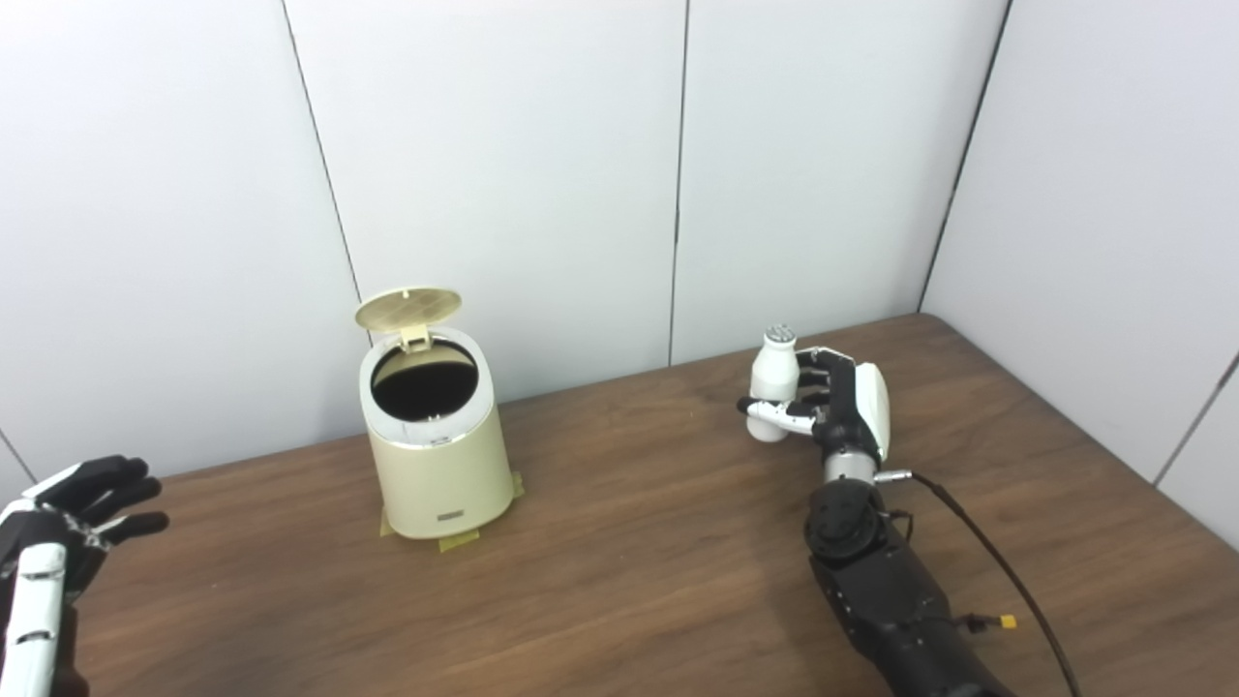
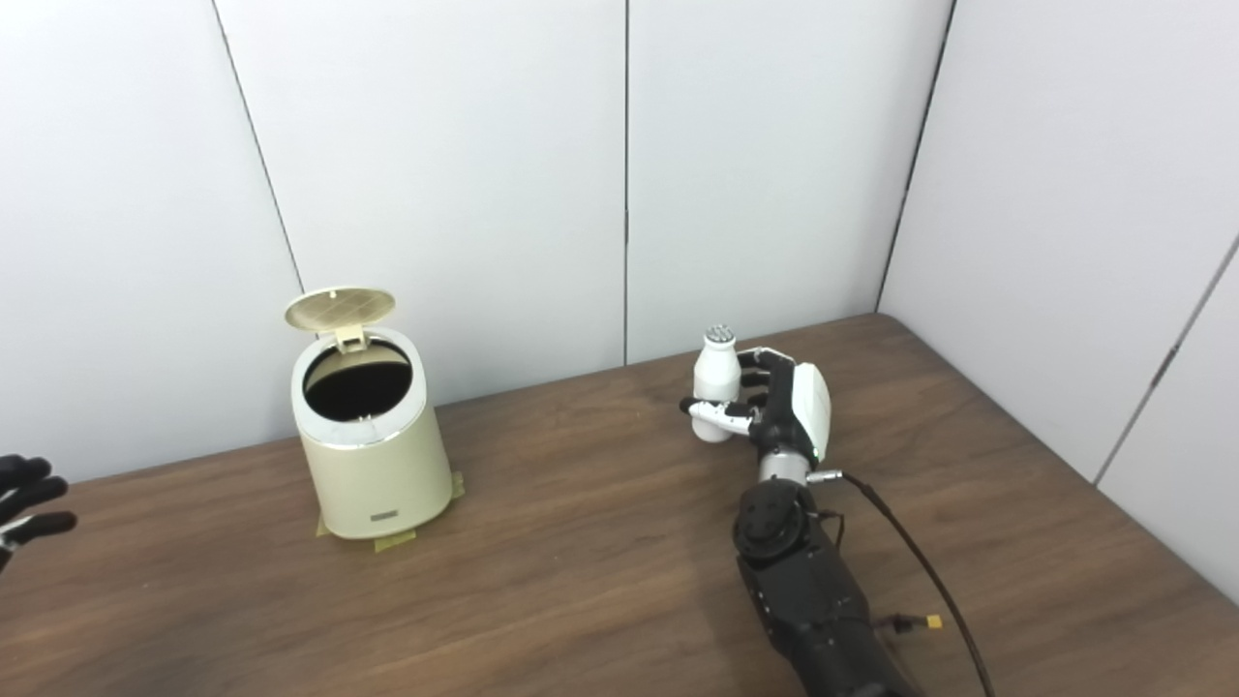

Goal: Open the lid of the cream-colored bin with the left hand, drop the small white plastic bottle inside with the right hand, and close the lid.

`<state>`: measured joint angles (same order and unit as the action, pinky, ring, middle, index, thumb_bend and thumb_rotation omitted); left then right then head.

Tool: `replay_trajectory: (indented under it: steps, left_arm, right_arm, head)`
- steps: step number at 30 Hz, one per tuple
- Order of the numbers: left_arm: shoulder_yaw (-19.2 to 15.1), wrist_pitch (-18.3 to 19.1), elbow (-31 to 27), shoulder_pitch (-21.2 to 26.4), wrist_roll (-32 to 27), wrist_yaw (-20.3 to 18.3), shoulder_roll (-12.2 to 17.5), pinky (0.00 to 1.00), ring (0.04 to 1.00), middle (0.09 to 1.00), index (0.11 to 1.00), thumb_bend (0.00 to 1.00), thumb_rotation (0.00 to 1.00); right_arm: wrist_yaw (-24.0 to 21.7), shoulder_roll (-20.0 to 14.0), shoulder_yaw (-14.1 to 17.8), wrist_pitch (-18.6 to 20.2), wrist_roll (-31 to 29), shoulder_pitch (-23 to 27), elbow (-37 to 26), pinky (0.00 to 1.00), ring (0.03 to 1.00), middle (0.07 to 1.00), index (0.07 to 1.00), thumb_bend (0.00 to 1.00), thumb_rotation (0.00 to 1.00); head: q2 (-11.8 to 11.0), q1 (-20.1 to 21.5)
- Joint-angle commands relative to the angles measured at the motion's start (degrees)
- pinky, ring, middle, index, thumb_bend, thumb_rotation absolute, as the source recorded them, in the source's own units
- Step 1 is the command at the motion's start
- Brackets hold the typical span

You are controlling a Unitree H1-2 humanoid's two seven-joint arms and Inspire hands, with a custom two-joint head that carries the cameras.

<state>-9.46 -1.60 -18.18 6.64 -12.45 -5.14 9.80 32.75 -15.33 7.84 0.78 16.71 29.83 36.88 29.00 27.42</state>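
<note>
Lid on the cream-colored round plastic bin is flipped all the way up, standing on its hinge at the back rim, so you can look straight down into the dark inside. That bin stands on the brown wood-grain table, over toward the left and the back wall, and bits of yellowish tape stick out from under its base. Over on the right side, the right robot hand is wrapped around the small white plastic bottle with its ribbed silver-grey cap: fingers curled behind it, thumb across the front low down, so it's clamped on the bottle. Bottle is upright, well apart from the bin, and its bottom looks to be at or just above the table surface, honestly can't tell which from these views. A thin black cable with a little yellow connector runs along the right forearm. The left robot hand is way off at the left edge, well clear of the bin, holding nothing, dark fingers spread loosely apart and pointing roughly toward the right. In the right eye view only its fingertips poke into frame. Plain white wall panels close off the back and the right side.
</note>
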Motion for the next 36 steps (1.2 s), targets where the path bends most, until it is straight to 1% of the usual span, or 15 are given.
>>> replay_trajectory:
  steps: [1,2,4,8,9,11,13,16,17,19,22,24,26,31,36]
  left_arm:
    - [0.0,-0.5,-1.8,1.1,-0.3,0.0,0.7,0.65,0.727,0.736,0.710,0.30,0.70]
    - [-0.1,-0.5,-1.9,1.1,-0.3,0.0,0.7,0.65,0.728,0.736,0.710,0.30,0.71]
    - [-0.1,-0.6,-1.9,1.1,-0.5,-0.2,0.7,0.66,0.729,0.736,0.710,0.30,0.71]
    - [0.0,-0.4,-1.9,1.0,-0.3,-0.2,0.8,0.66,0.729,0.734,0.711,0.31,0.70]
    - [0.0,-0.3,-2.0,1.0,-0.2,-0.3,0.9,0.66,0.731,0.735,0.711,0.31,0.71]
    - [0.1,-0.2,-2.0,1.0,0.0,-0.2,0.9,0.66,0.733,0.736,0.713,0.31,0.72]
    - [0.2,-0.1,-2.1,1.0,0.1,-0.1,0.7,0.66,0.732,0.733,0.711,0.31,0.72]
    - [0.3,0.0,-2.0,1.1,0.0,0.0,0.6,0.66,0.728,0.730,0.710,0.30,0.72]
    - [0.3,-0.1,-2.0,1.1,-0.1,0.0,0.5,0.66,0.727,0.729,0.709,0.31,0.71]
    - [0.3,-0.2,-1.8,1.1,0.0,-0.1,0.5,0.66,0.727,0.728,0.709,0.31,0.71]
    - [0.5,-0.8,-1.5,1.2,0.3,-0.2,0.6,0.67,0.731,0.728,0.711,0.32,0.72]
    - [0.6,-0.2,-1.9,1.2,0.6,0.1,0.4,0.67,0.730,0.727,0.711,0.32,0.72]
    - [0.7,-0.3,-1.8,1.2,0.6,0.2,0.3,0.66,0.727,0.724,0.710,0.32,0.72]
    - [0.9,-1.1,-1.4,1.2,0.6,-0.2,0.4,0.67,0.724,0.722,0.710,0.33,0.72]
    - [1.2,-0.8,-1.7,1.2,1.0,-0.1,0.5,0.66,0.729,0.724,0.716,0.32,0.73]
  right_arm:
    - [1.5,-2.0,-0.1,-0.2,1.3,3.1,-0.6,0.47,0.553,0.557,0.456,0.52,0.02]
    - [1.5,-2.0,-0.1,0.2,1.5,3.0,-0.8,0.47,0.556,0.553,0.452,0.52,0.01]
    - [1.4,-2.0,-0.3,1.1,1.8,2.8,-1.3,0.41,0.470,0.537,0.463,0.52,0.00]
    - [0.9,-2.4,-1.5,3.2,2.8,2.3,-2.5,0.37,0.434,0.518,0.485,0.52,0.00]
    - [0.7,-2.4,-1.7,3.3,2.8,2.2,-2.7,0.36,0.426,0.506,0.495,0.52,0.00]
    - [0.2,-2.4,-1.8,3.0,2.3,2.0,-3.0,0.31,0.392,0.459,0.520,0.51,0.00]
    - [-0.5,-2.4,-1.7,3.0,1.6,1.8,-3.4,0.28,0.381,0.440,0.527,0.51,0.00]
    - [-2.0,-2.4,-1.7,3.8,1.4,1.3,-4.9,0.32,0.400,0.469,0.518,0.52,0.00]
    - [-2.5,-2.4,-1.7,4.2,1.4,1.1,-5.5,0.30,0.381,0.457,0.525,0.51,0.00]
    - [-3.6,-2.2,-1.3,4.7,0.8,0.7,-6.9,0.29,0.377,0.447,0.530,0.51,0.00]
    - [-4.8,-1.7,-0.8,5.6,0.0,0.3,-8.6,0.34,0.399,0.466,0.525,0.52,0.00]
    - [-5.3,-1.5,-0.9,5.5,-0.1,0.1,-9.4,0.36,0.413,0.481,0.511,0.52,0.00]
    - [-5.8,-1.3,-0.9,5.5,-0.1,-0.1,-10.2,0.36,0.416,0.486,0.506,0.52,0.00]
    - [-7.4,-0.2,-0.4,7.4,-1.3,-0.4,-13.6,0.34,0.398,0.481,0.524,0.52,0.00]
    - [-8.7,0.6,-0.8,8.2,-1.4,-0.7,-16.8,0.39,0.431,0.494,0.497,0.52,0.00]
  head:
    - [0.0,0.0]
    - [0.1,0.1]
    - [0.1,0.1]
    - [0.1,0.1]
    - [0.1,0.1]
    - [0.1,0.0]
    - [0.1,0.0]
    - [0.0,-0.2]
    - [0.0,-0.2]
    - [-0.1,-0.3]
    - [-0.3,-0.1]
    - [-0.2,-0.3]
    - [-0.2,-0.5]
    - [-0.2,-1.0]
    - [-0.1,-1.7]
